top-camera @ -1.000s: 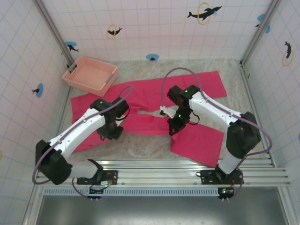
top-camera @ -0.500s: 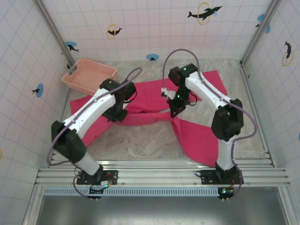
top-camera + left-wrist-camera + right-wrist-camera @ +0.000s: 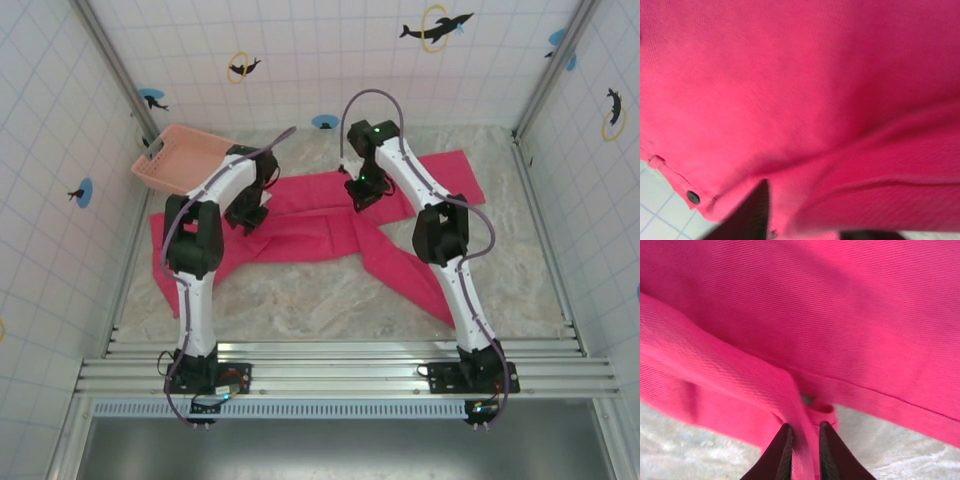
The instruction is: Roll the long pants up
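A marbled grey table (image 3: 300, 310), boxed in by white tiled walls (image 3: 330, 70), carries the long pants (image 3: 310, 235), spread across its middle and far half with one leg trailing toward the near right and a salmon lattice basket (image 3: 175, 160) just beyond their far left end. The left gripper (image 3: 248, 212) is down on the cloth near the basket, its dark fingers (image 3: 756, 212) apart with pink cloth bulging between them, though I cannot tell whether it has hold. The right gripper (image 3: 360, 192) is over the middle of the pants, its fingers (image 3: 782, 450) drawn almost together with a fold of cloth pinched between them.
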